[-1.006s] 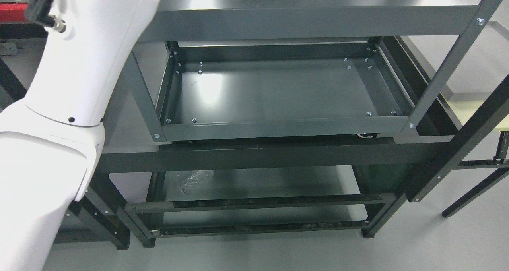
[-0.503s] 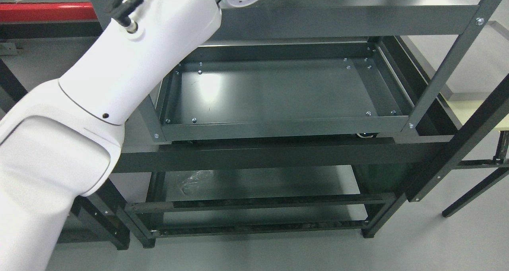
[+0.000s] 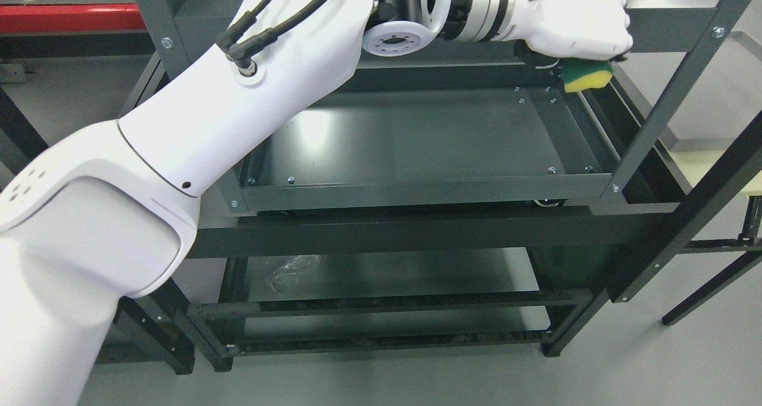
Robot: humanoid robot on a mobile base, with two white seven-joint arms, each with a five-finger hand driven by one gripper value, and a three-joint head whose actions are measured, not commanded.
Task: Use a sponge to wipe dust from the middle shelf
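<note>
At the bottom of the frame lies the grey floor (image 3: 595, 370), with the lowest shelf (image 3: 381, 275) of the dark metal rack just above it. The white left arm (image 3: 178, 138) comes in from the lower left and reaches diagonally to the upper right. In the middle of the frame sits the middle shelf (image 3: 417, 138), a shallow dark tray. At the upper right, over the tray's far right corner, the left robot hand (image 3: 574, 22) is closed around a yellow and green sponge (image 3: 586, 75) that pokes out beneath it.
</note>
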